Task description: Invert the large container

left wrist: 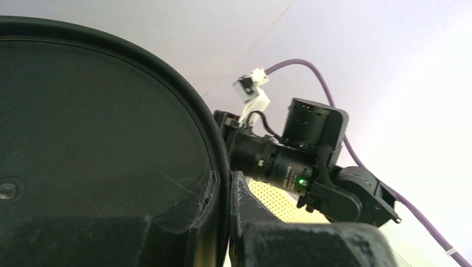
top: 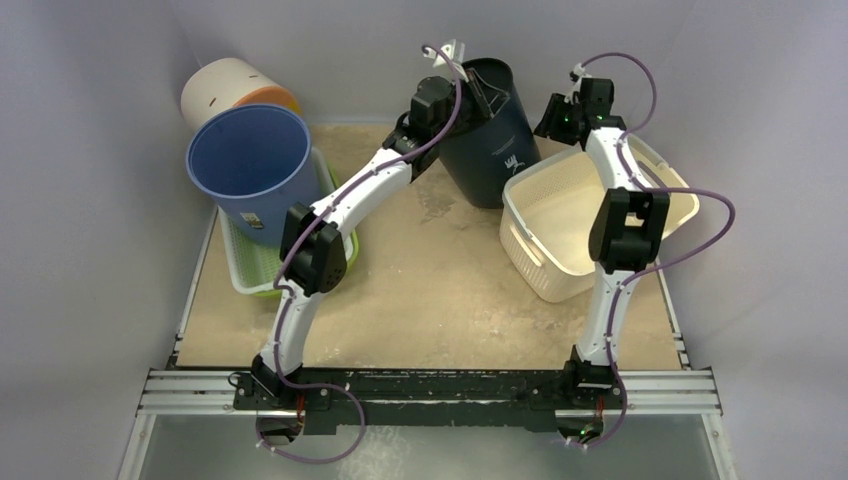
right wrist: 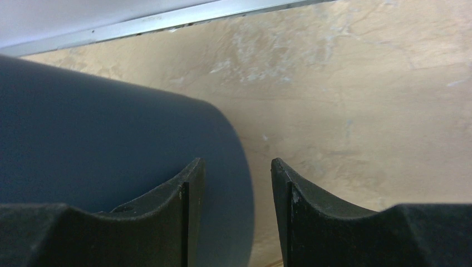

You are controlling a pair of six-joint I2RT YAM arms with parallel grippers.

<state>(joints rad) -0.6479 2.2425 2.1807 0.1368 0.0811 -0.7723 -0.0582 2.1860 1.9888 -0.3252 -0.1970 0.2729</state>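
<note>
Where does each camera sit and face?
Top external: above and behind the bases, looking down on the table; left arm and right arm show whole.
Left wrist: on the left gripper, looking into the large container whose rim it clamps; own fingers show.
Right wrist: on the open right gripper, looking down past the large container's wall to the table; own fingers show.
Shared: all three show the large container.
</note>
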